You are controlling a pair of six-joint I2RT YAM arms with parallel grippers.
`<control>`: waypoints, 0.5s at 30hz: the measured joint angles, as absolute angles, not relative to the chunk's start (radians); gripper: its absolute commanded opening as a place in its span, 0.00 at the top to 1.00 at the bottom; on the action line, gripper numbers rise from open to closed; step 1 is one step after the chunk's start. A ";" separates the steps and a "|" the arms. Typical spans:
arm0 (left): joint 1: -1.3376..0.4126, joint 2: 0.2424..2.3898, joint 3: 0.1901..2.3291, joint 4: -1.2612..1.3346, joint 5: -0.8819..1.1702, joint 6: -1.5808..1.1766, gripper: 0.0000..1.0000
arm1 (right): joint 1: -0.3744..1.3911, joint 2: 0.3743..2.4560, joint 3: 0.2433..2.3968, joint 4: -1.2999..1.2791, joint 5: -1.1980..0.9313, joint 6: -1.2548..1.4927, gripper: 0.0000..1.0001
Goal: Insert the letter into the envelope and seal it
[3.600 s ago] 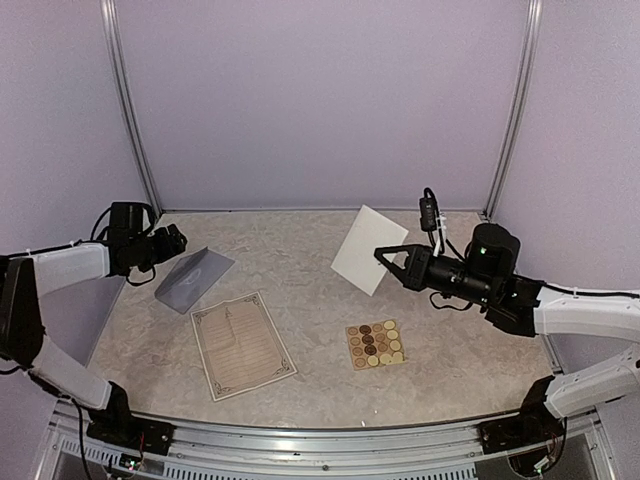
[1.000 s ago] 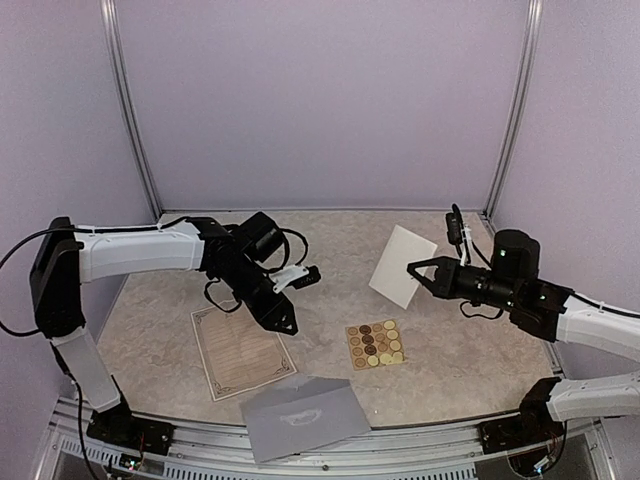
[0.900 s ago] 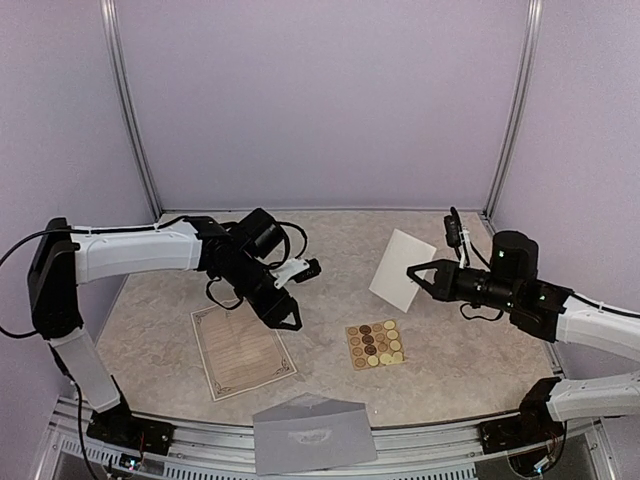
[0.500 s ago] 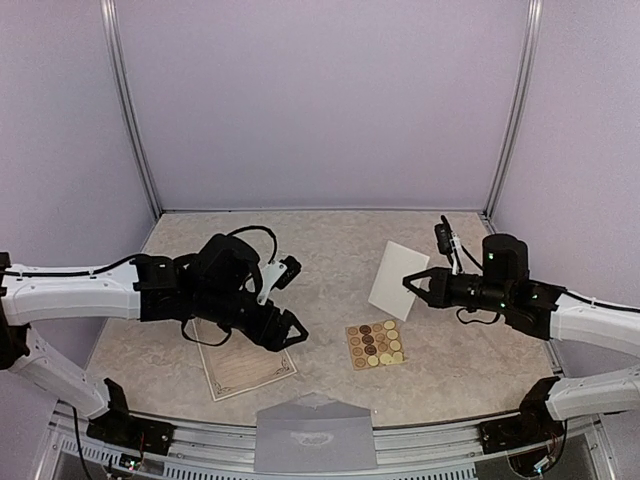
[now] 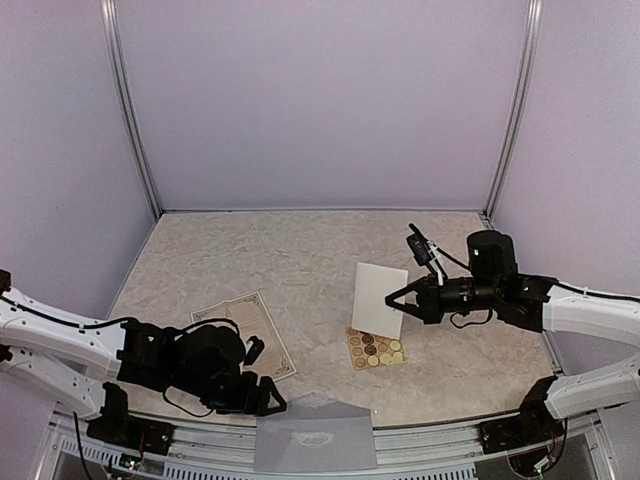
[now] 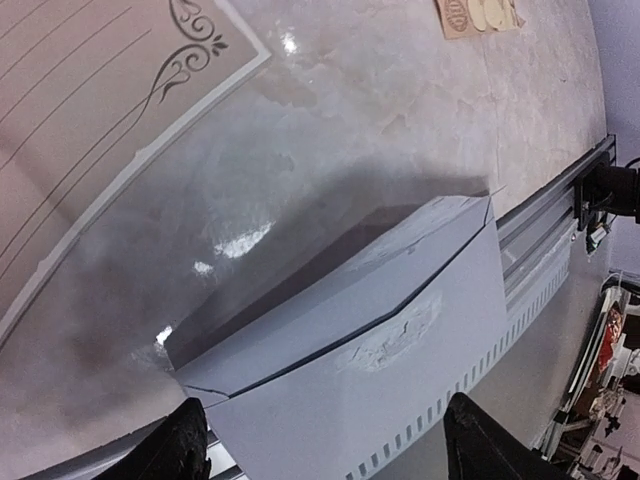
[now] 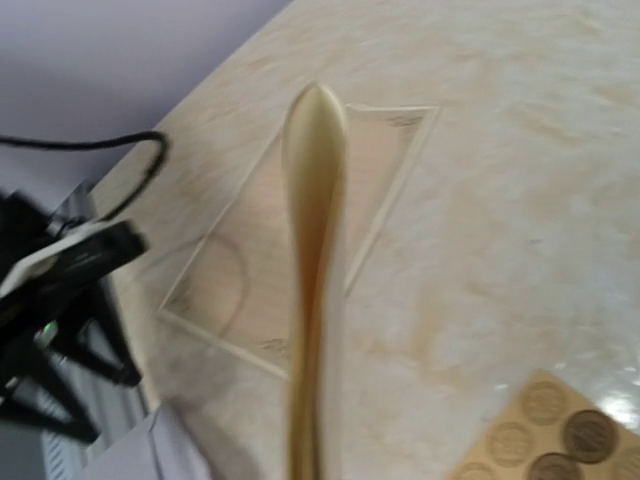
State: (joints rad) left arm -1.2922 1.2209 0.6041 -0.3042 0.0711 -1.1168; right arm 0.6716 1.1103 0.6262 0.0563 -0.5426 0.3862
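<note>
The grey-lavender envelope lies flap side up at the near edge, hanging over the rail. The left wrist view shows the envelope with its faint ornament. My left gripper is low beside the envelope's left end. It is open, and the left gripper has dark fingertips standing wide on either side, touching nothing. My right gripper is shut on the letter, a folded cream sheet held upright above the table. The right wrist view shows the letter edge-on, hiding the fingers.
A lined sheet with an ornate border lies flat left of centre, and the lined sheet fills the upper left of the left wrist view. A tan sticker sheet sits under the held letter. The metal rail runs along the near edge.
My left arm swung from mid-table down to the near edge and its jaws opened. The envelope settled over the rail. My right gripper carried the letter downward.
</note>
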 measured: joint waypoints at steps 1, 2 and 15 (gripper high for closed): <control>-1.298 1.207 0.584 -0.305 0.071 -1.152 0.26 | 0.678 1.110 0.627 0.055 -0.551 0.378 1.00; -1.305 1.193 0.565 -0.307 0.071 -1.185 0.28 | 0.686 1.110 0.627 0.052 -0.560 0.371 1.00; -1.381 1.092 0.346 -0.162 0.126 -1.503 0.38 | 0.719 1.109 0.606 0.081 -0.561 0.382 1.00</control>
